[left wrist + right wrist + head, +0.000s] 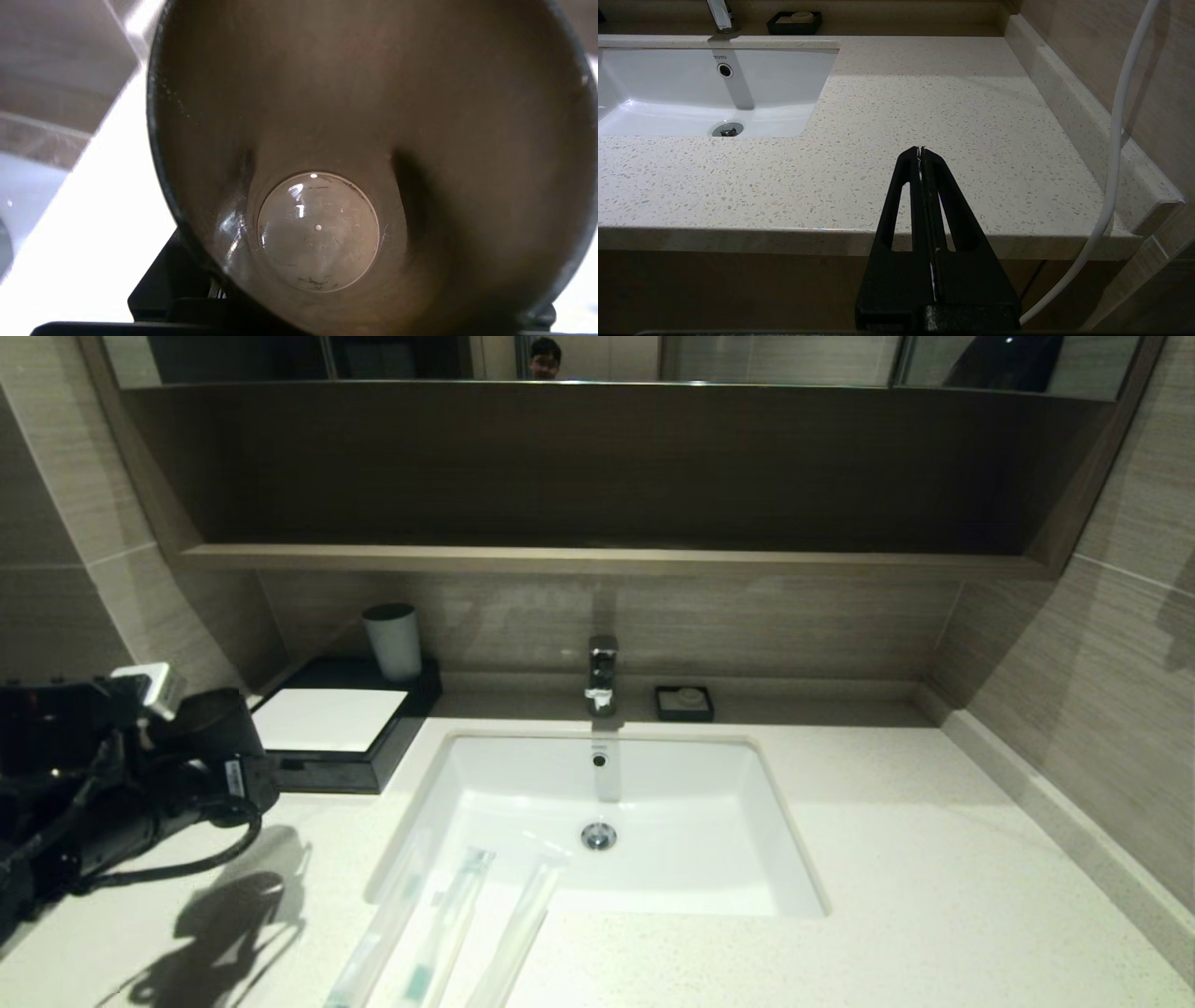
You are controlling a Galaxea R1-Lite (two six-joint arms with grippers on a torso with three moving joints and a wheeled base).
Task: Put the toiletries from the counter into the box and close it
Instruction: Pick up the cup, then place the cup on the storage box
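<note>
Three long slim packets lie side by side at the sink's front left corner: a clear one (pixel 373 933), one with a teal-marked toothbrush (pixel 448 919), and a whitish one (pixel 518 933). The low black box (pixel 373 761) with a white top panel (pixel 327 719) stands at the back left of the counter (pixel 887 859), its front drawer pushed in. My left gripper (pixel 229 775) is shut on a dark grey cup (pixel 219 723) just left of the box. The cup's inside (pixel 317 228) fills the left wrist view. My right gripper (pixel 920 150) is shut and empty over the counter's front right edge (pixel 971 233).
A light cup (pixel 392 639) stands on the box's back right corner. A chrome faucet (pixel 602 674) and a small black soap dish (pixel 684 702) sit behind the white sink (pixel 747 821). A wall runs along the counter's right side, and a shelf hangs above.
</note>
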